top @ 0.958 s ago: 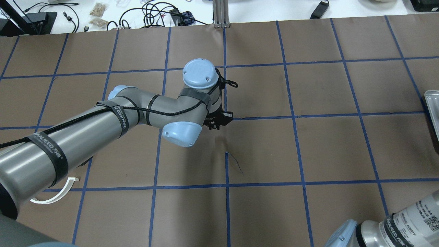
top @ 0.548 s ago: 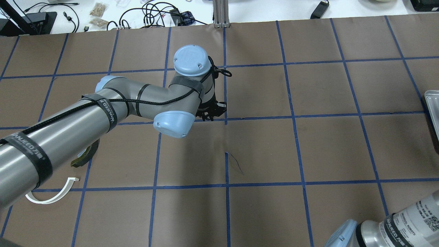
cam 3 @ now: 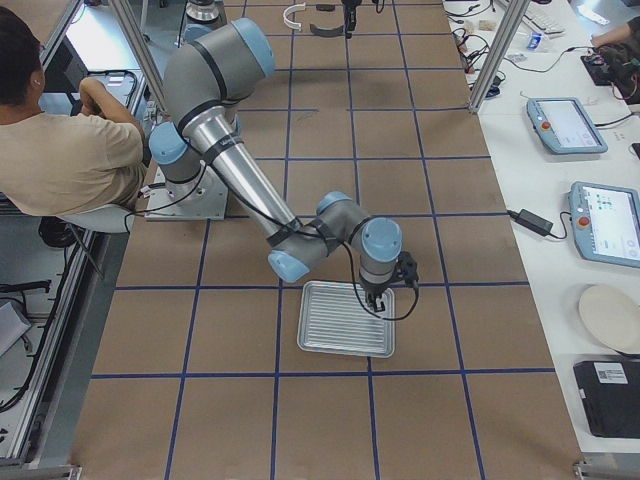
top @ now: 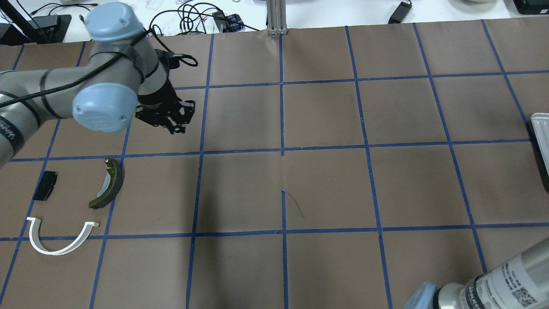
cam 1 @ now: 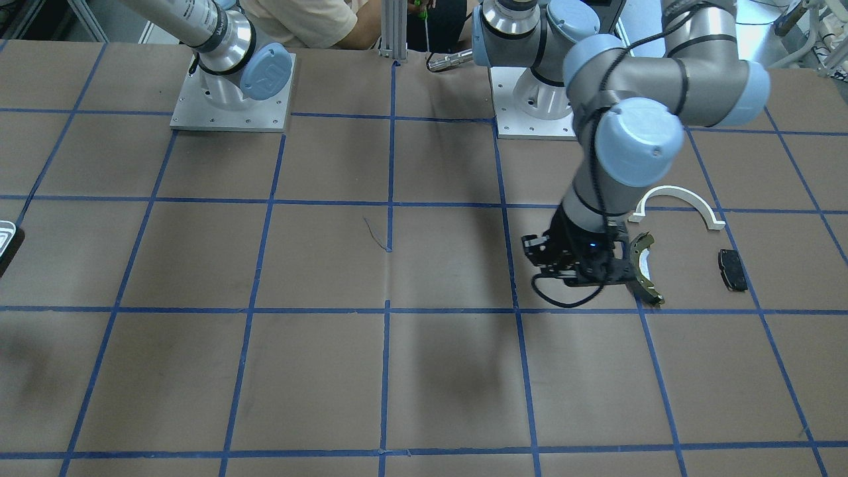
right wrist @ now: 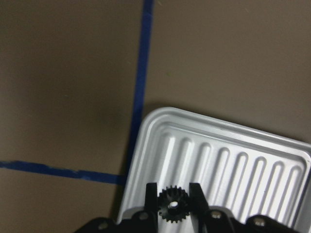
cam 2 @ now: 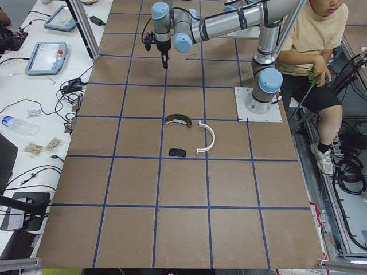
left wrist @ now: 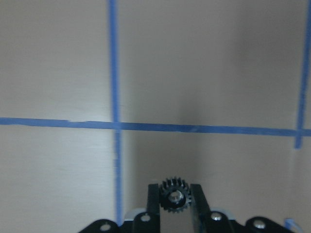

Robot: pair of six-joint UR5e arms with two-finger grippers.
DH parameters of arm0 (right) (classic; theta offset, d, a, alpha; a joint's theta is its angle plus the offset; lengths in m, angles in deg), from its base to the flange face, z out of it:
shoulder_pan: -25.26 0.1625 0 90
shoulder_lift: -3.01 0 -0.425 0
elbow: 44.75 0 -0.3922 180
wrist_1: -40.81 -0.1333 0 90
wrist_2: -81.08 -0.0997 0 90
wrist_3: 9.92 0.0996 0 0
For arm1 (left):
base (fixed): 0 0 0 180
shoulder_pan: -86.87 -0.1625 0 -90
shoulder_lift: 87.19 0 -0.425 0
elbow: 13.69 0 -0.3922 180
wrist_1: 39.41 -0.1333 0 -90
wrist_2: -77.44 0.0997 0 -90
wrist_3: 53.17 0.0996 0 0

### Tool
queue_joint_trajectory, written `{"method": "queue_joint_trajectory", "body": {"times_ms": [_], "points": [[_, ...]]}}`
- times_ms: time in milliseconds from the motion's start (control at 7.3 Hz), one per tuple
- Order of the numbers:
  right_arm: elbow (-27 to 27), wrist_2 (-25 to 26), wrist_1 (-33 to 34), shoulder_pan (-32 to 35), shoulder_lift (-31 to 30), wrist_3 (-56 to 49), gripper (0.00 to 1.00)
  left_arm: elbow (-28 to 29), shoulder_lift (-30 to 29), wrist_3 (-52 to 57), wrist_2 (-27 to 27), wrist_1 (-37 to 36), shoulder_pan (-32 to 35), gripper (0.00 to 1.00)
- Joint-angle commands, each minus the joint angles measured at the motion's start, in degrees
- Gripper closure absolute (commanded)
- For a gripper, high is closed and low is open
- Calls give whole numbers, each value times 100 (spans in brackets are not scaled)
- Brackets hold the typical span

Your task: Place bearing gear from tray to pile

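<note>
My left gripper (left wrist: 173,191) is shut on a small black bearing gear (left wrist: 173,199) with a silver hub, held above bare brown table. In the overhead view the left gripper (top: 173,122) is about one grid cell beyond and to the right of the pile: a dark brake shoe (top: 112,184), a black pad (top: 45,185) and a white arch (top: 55,252). My right gripper (right wrist: 173,194) is shut on another black gear (right wrist: 173,206) above the corner of the ribbed silvery tray (right wrist: 233,160). Only the tray's rim (top: 540,128) shows at the overhead view's right edge.
Blue tape lines grid the brown table. Both arm bases (cam 1: 228,99) stand at the robot's side. A seated person (cam 2: 312,51) is beside the robot. Cables (top: 193,17) lie past the far edge.
My left arm has swung from the table's middle to the left and farther away, uncovering the brake shoe, pad and arch. The right arm's elbow barely moved.
</note>
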Motion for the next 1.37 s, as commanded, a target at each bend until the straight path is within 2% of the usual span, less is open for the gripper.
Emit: {"method": "queue_joint_trajectory", "body": {"times_ms": [0, 274, 411, 548, 685, 821, 958, 1095, 1232], "points": [[144, -20, -1019, 1432, -465, 1818, 96, -64, -21, 1716, 446, 67, -1223, 100], [635, -212, -1053, 2759, -905, 3771, 96, -213, -258, 2995, 596, -72, -2253, 100], [846, -266, -1053, 3575, -1168, 4930, 97, -292, -442, 3330, 624, -317, -2475, 100], [918, -371, -801, 4488, -1144, 5873, 96, -519, -627, 3551, 615, -772, -2608, 100], [1032, -502, -372, 5280, -909, 6421, 96, -835, -776, 3684, 624, -1298, -2696, 100], [1155, -799, 337, 5879, -506, 7349, 96, -977, -778, 3720, 624, -1417, -2819, 100], [1269, -794, 866, 6268, -137, 7802, 95, -987, -847, 3720, 615, -1461, -2855, 94], [1288, -811, 1281, 6559, 6, 8224, 95, -987, -848, 3729, 589, -1471, -2864, 26], [1297, -811, 1320, 6762, 25, 8603, 95, -987, -848, 3738, 572, -1462, -2855, 0]]}}
